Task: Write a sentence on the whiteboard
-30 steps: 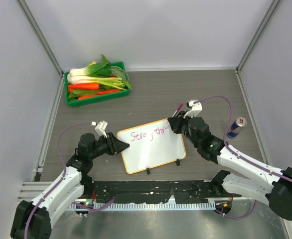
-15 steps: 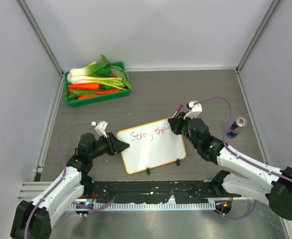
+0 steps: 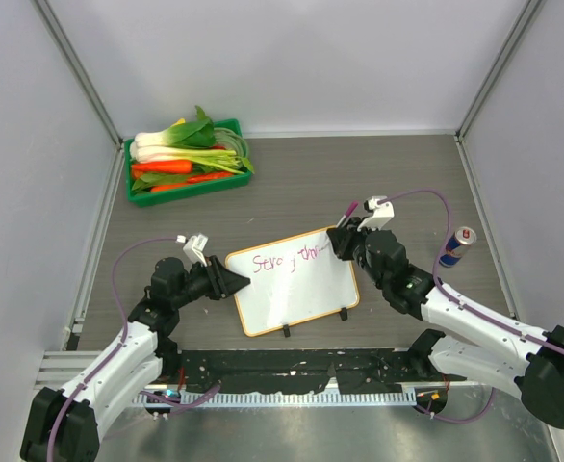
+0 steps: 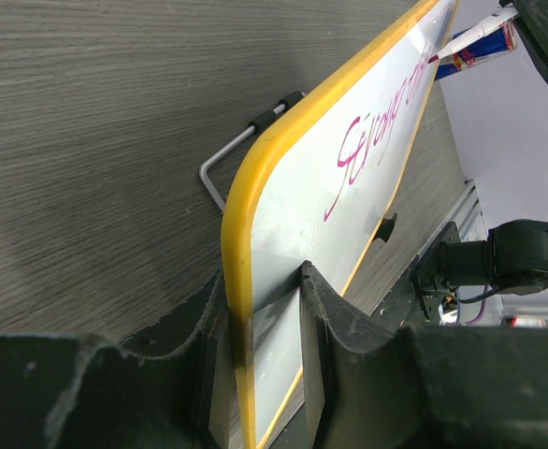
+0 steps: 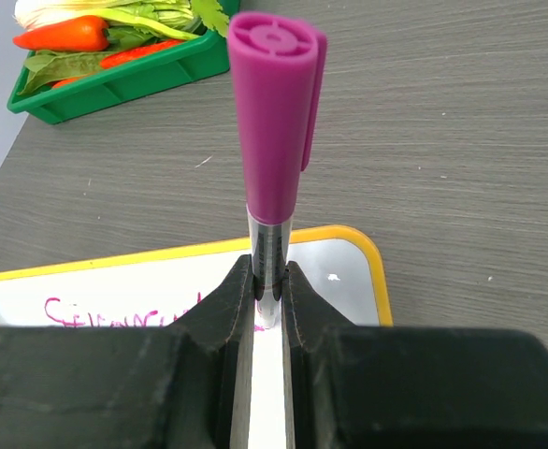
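Observation:
The whiteboard (image 3: 296, 289) lies mid-table, white with a yellow frame. My left gripper (image 3: 232, 282) is shut on its left edge; in the left wrist view the frame (image 4: 239, 243) sits between the fingers of my left gripper (image 4: 265, 299). The sentence (image 3: 284, 258) runs in pink along the top of the board and reads as two short words (image 4: 372, 140). My right gripper (image 3: 342, 244) is shut on a marker (image 5: 272, 122) with a magenta cap on its upper end, held upright. The marker's tip sits at the end of the writing (image 5: 115, 318) near the board's top right corner.
A green tray (image 3: 140, 192) of vegetables stands at the back left, also in the right wrist view (image 5: 115, 84). A drink can (image 3: 457, 246) lies to the right of the board. The board's wire foot (image 4: 220, 168) sticks out at its back edge.
My right gripper has shifted slightly to the right with the marker, along the top line of writing. The left arm and the board have not moved.

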You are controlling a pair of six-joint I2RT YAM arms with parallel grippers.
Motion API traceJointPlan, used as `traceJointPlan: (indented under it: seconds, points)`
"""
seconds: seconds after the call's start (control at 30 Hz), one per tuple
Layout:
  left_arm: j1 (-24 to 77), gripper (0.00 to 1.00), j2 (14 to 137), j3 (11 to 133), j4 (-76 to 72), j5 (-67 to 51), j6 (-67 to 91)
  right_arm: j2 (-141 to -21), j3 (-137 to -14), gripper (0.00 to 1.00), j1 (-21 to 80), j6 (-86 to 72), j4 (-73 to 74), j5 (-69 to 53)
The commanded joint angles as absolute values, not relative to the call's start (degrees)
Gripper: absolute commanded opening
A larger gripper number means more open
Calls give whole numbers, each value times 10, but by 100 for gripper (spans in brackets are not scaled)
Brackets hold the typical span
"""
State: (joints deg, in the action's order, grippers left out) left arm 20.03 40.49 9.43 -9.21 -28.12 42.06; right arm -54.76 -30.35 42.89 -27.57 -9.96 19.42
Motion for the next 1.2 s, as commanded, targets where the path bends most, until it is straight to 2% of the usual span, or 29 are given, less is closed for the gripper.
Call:
traceJointPlan:
  seconds: [0.0,1.17]
  points:
    - [196,0,411,96,-70,-243,392,-546,-305,1,426,-282,-148,205]
    - [196,0,414,96,-74,-245,391,-562,-294,1,426,-268,-112,171]
